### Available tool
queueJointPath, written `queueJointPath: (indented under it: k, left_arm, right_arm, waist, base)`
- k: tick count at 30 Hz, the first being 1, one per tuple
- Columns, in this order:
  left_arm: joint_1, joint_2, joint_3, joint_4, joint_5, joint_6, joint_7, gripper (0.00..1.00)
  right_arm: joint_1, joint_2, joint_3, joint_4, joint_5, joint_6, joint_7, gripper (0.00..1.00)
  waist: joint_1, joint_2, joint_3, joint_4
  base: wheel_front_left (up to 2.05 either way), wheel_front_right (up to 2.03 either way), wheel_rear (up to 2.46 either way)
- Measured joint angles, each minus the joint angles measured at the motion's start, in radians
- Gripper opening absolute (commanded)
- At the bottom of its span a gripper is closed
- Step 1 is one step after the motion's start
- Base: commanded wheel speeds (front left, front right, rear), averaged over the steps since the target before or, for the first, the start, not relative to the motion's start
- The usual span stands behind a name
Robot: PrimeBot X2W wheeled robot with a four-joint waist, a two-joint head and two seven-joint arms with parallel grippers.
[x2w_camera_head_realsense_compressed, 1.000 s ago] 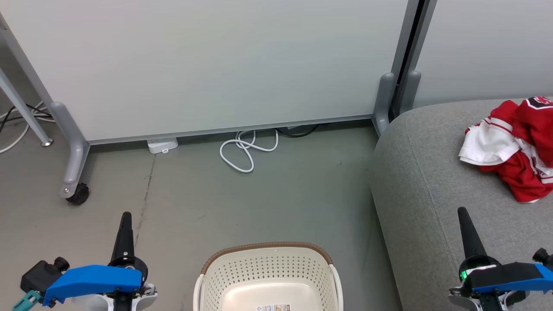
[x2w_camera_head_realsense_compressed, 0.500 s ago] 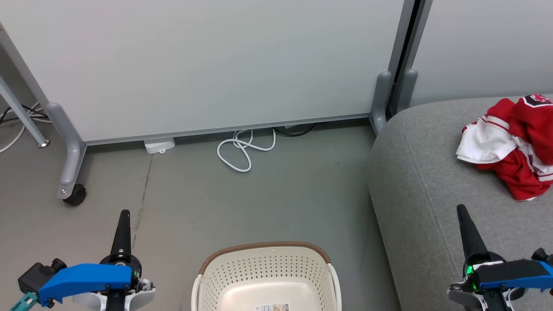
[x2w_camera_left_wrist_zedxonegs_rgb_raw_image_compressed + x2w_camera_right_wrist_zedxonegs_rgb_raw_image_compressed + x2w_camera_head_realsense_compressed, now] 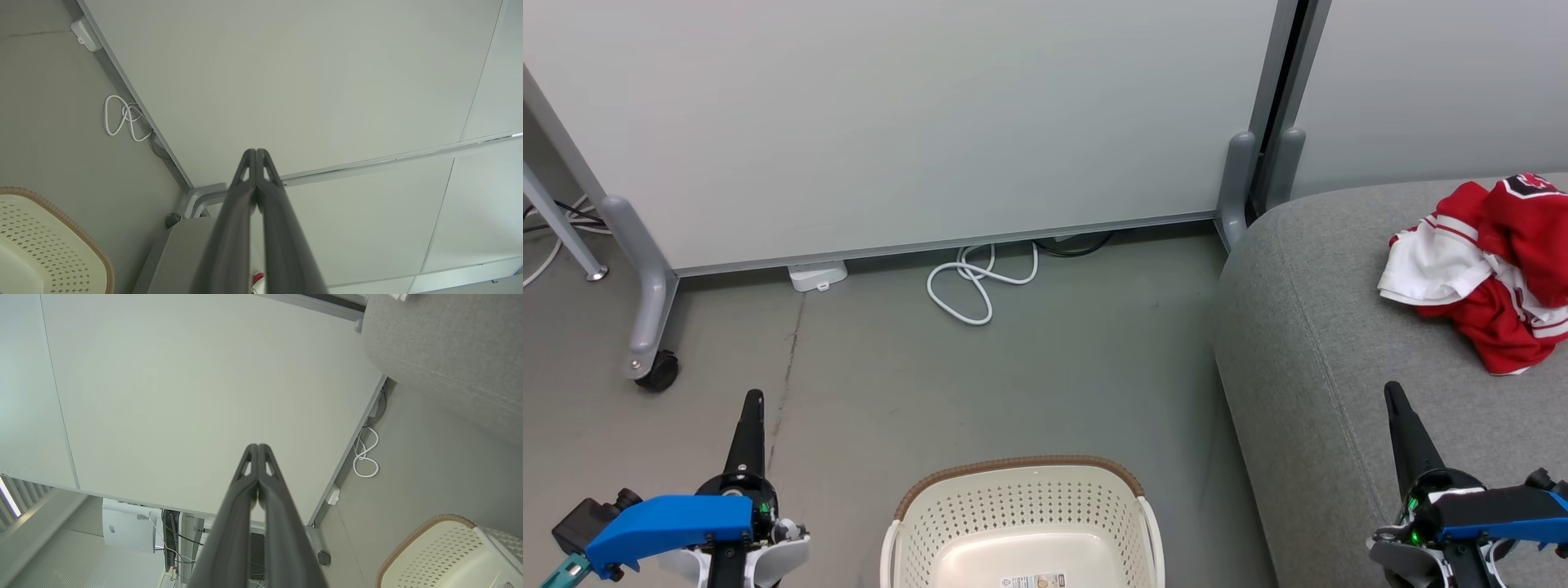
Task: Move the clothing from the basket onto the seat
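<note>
The red and white clothing (image 3: 1486,265) lies crumpled on the grey seat (image 3: 1307,351) at the right. On the floor at the bottom centre stands the cream basket (image 3: 1021,523) with its brown rim, and its inside looks bare apart from a label. My left gripper (image 3: 752,398) is shut at the lower left, over the floor to the left of the basket. Low on the right, my right gripper (image 3: 1391,387) is shut over the seat's front part. The left wrist view has the basket (image 3: 45,245) and shut fingertips (image 3: 256,153). The right wrist view has the seat (image 3: 445,355), the basket (image 3: 441,555) and my right gripper (image 3: 258,447).
A pale partition panel (image 3: 915,122) on grey wheeled feet (image 3: 645,327) stands behind the floor area. A coiled white cable (image 3: 976,282) and a small white box (image 3: 817,275) lie at its base. A second panel (image 3: 1429,82) stands behind the seat.
The whole head view has shifted slightly, so the camera has moved. Both grippers sit a little higher in the picture and remain shut. The clothing and basket lie as before.
</note>
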Motion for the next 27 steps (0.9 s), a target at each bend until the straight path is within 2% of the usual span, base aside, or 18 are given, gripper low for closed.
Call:
queueJointPath:
  k: [27]
  left_arm:
    - [-0.017, -0.006, 0.030, 0.000, -0.194, -0.004, 0.050, 0.00]
  right_arm:
    - [-0.023, -0.001, -0.007, 0.011, 0.203, 0.000, 0.049, 0.00]
  waist:
    - [0.0000, 0.0000, 0.005, -0.018]
  base:
    - [0.00, 0.00, 0.00]
